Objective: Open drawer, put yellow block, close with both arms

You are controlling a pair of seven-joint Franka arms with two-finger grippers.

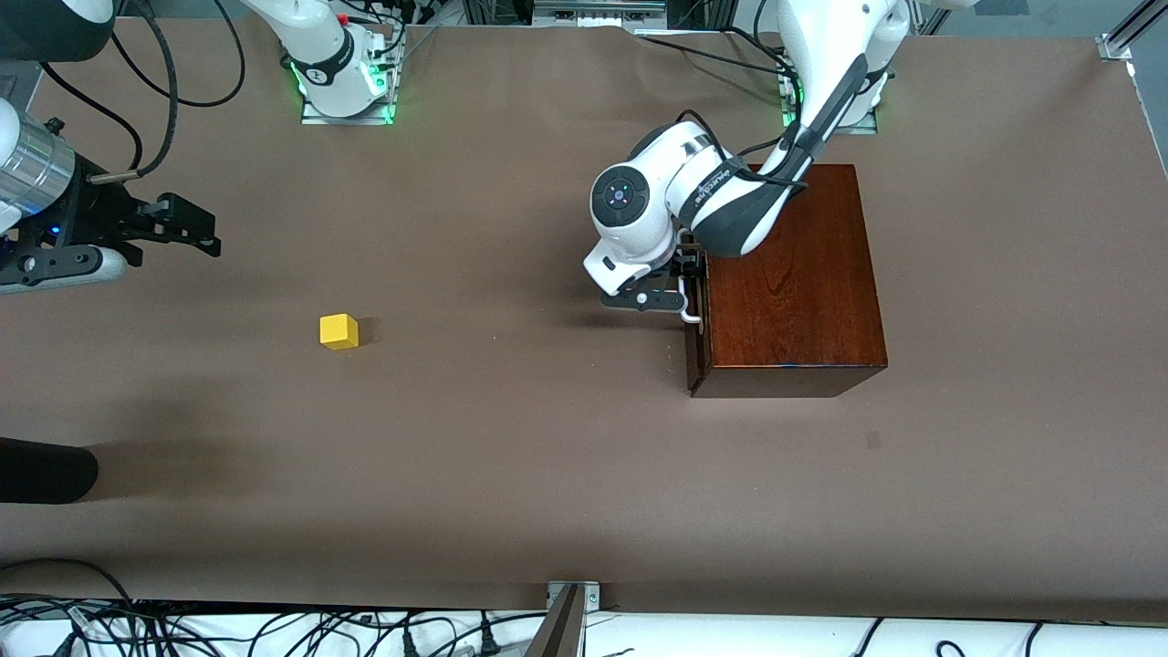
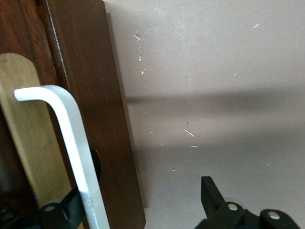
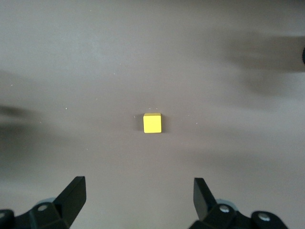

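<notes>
The left wrist view shows the left gripper (image 2: 143,205) with jaws open around the white handle (image 2: 71,143) of the drawer (image 2: 90,95). The right gripper (image 3: 138,195) hangs open-jawed above the yellow block (image 3: 152,123).

Brown table cover (image 1: 511,456); black cables (image 1: 274,630) along its near edge, small dark spot (image 1: 873,440)

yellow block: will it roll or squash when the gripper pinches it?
The yellow block looks like a flat-faced cube resting flat on the table, so it should slide rather than roll. Crisp edges suggest it is rigid. It is small, so probably light, and its parallel sides suit the open right gripper.
</notes>
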